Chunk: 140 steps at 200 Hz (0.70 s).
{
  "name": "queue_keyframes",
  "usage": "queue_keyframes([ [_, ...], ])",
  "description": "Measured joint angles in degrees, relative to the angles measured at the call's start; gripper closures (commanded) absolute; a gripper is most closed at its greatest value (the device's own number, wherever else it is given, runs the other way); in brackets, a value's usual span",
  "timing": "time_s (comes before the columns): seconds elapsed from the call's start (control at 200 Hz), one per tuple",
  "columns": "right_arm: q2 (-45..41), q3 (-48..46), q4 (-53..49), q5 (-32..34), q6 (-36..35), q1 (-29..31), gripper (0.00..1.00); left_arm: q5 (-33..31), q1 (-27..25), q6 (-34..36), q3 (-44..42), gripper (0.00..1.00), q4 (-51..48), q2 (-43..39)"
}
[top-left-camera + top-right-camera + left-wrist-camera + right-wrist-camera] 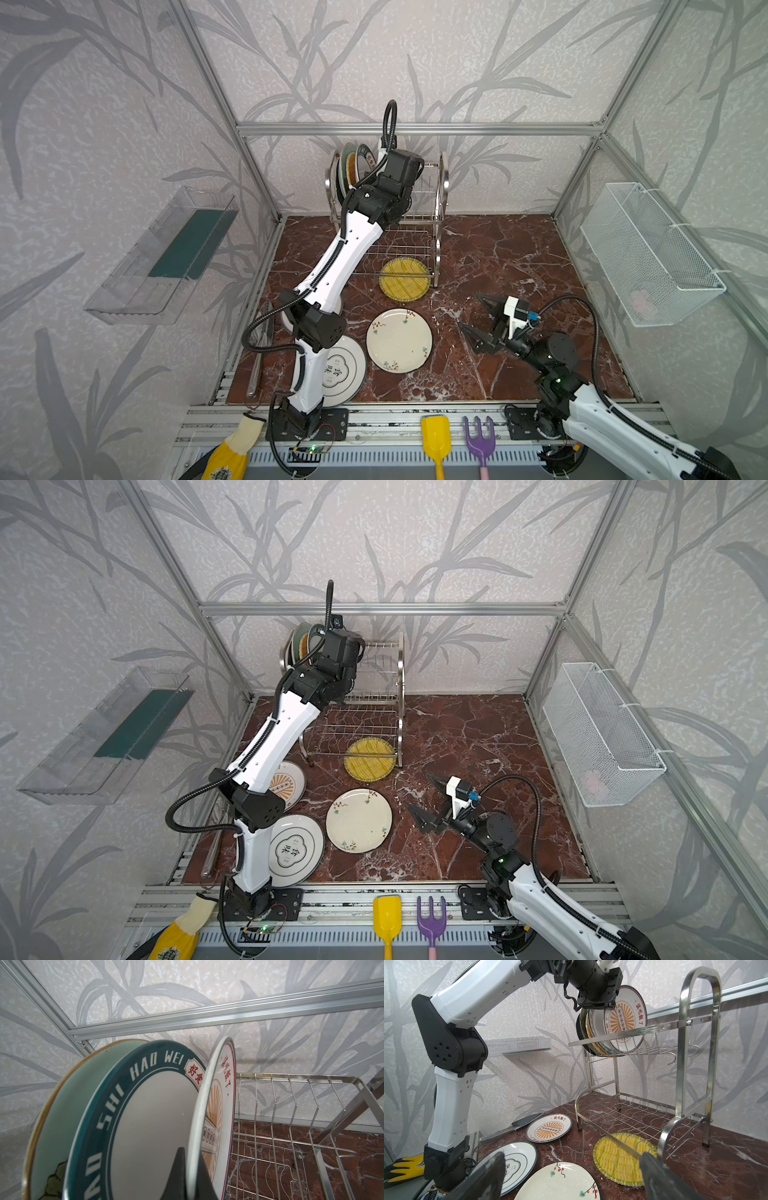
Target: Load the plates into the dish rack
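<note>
The steel dish rack (443, 195) stands at the back. Its upper tier holds several upright plates, among them a pale teal plate (68, 1105) and a teal-rimmed white plate (149, 1115). My left gripper (192, 1159) is shut on the rim of an orange-sunburst plate (625, 1020), upright in that tier beside them. On the table lie another sunburst plate (286, 785), the Chinese-character plate (295, 850), the cream floral plate (399, 340) and the yellow striped plate (405, 278), which is partly under the lower tier. My right gripper (468, 311) hovers open, right of the floral plate.
A clear plastic tray (162, 257) hangs on the left wall and a white mesh basket (652, 253) on the right wall. A metal spatula (525, 1121) lies at the table's left edge. A glove (232, 453), yellow shovel (435, 436) and purple rake (480, 440) lie along the front rail.
</note>
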Motion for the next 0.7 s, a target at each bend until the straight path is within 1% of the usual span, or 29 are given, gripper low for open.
queue_keyframes([
  [0.35,-0.02,0.11,-0.83,0.44,0.02,0.04,0.01,-0.59,-0.72,-1.66,0.09,0.97,-1.36,0.0],
  [0.46,-0.04,0.11,-1.05,0.52,0.0,0.04,0.01,-0.85,-0.85,-2.21,0.07,0.92,-1.68,0.0],
  [0.7,-0.07,0.13,-1.49,0.57,0.0,0.04,0.01,-0.96,-1.01,-3.54,-1.25,0.88,-1.84,-0.52],
])
